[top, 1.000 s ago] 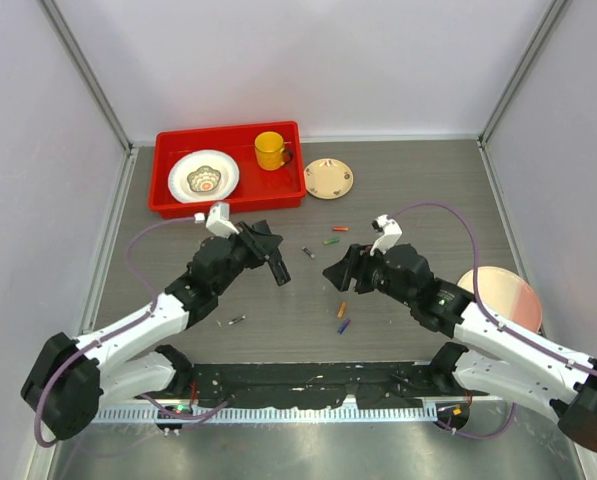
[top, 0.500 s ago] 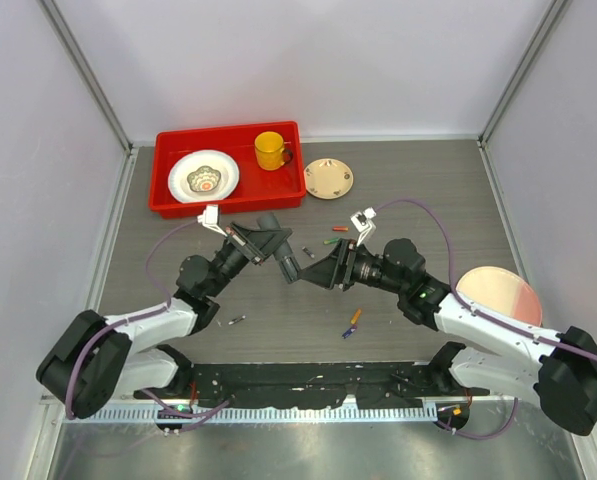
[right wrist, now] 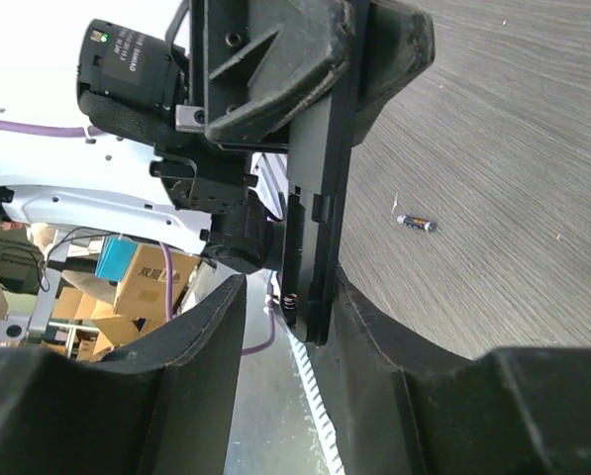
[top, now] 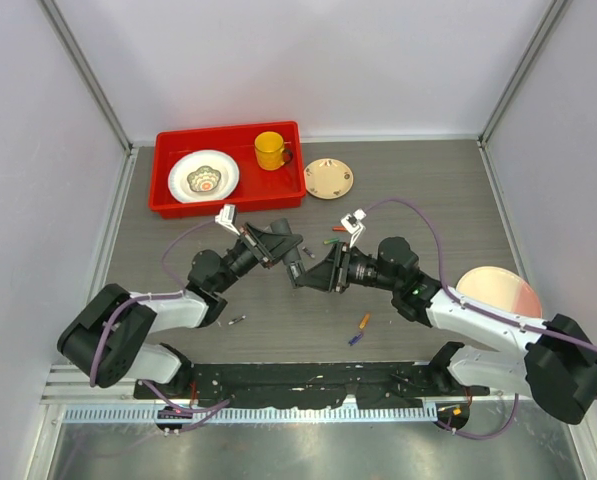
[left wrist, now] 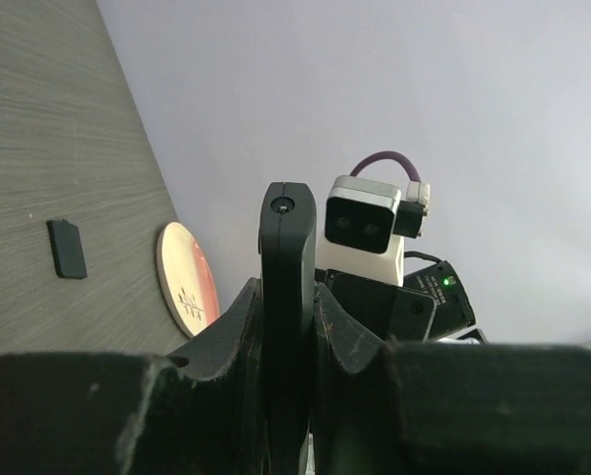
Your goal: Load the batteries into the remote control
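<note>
Your left gripper was clamped tight on remote control, held up in air over middle of table. Your right gripper had one finger each side of remote's free end, gap on one side, not squeezing yet.

Risk: if both pulled, remote could twist or pop loose. Risk: right fingers could cover battery spot.

Batteries lay loose on table, none in remote.

Right wrist view showed open back and spring. Left wrist view showed only thin edge, plus back cover on table.
</note>
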Motion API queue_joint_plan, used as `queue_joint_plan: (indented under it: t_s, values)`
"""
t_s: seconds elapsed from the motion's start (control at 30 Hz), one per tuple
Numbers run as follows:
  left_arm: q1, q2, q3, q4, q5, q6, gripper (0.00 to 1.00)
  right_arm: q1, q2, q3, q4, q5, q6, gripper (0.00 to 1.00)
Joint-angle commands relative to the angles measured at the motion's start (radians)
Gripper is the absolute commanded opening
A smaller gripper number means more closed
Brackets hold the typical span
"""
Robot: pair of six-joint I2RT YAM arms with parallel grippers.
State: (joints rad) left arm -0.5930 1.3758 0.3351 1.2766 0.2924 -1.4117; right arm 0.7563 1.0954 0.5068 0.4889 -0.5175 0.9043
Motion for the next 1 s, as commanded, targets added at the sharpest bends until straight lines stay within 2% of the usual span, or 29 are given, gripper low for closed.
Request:
queue_joint_plan:
  t_s: [0.0, 0.13, 0.23, 0.27, 0.33, 0.37, 0.57, 0.67, 0.83, 0.97]
  values:
    - [0.007, -0.001, 0.044, 0.270, 0.040, -0.021, 0.00, -0.002, 0.008, 0.042, 0.040, -0.030, -0.016, 0.45]
    - [0.007, -0.006, 0.048, 0.270, 0.057, -0.023, 0.00, -0.002, 0.035, 0.050, 0.031, -0.036, -0.018, 0.40]
    - [0.007, -0.011, 0.053, 0.262, 0.076, -0.024, 0.01, -0.002, 0.050, 0.055, 0.045, -0.044, -0.019, 0.25]
    - [0.007, -0.012, 0.054, 0.254, 0.094, -0.023, 0.07, -0.002, 0.052, 0.058, 0.046, -0.052, -0.019, 0.14]
    - [0.009, -0.024, 0.065, 0.195, 0.123, -0.026, 0.21, -0.003, 0.049, 0.064, 0.033, -0.053, -0.030, 0.05]
    - [0.012, -0.032, 0.071, 0.169, 0.164, -0.024, 0.33, -0.006, 0.044, 0.068, 0.021, -0.055, -0.047, 0.01]
    - [0.022, -0.147, 0.085, -0.057, 0.215, 0.062, 0.59, -0.031, -0.020, 0.059, -0.044, -0.056, -0.074, 0.01]
    - [0.022, -0.196, 0.087, -0.173, 0.209, 0.117, 0.62, -0.038, -0.043, 0.053, -0.059, -0.067, -0.081, 0.01]
    - [0.022, -0.208, 0.093, -0.203, 0.264, 0.132, 0.60, -0.055, -0.048, 0.041, -0.009, -0.128, -0.038, 0.01]
    - [0.022, -0.161, 0.073, -0.099, 0.295, 0.083, 0.47, -0.066, -0.035, 0.050, 0.013, -0.188, -0.025, 0.01]
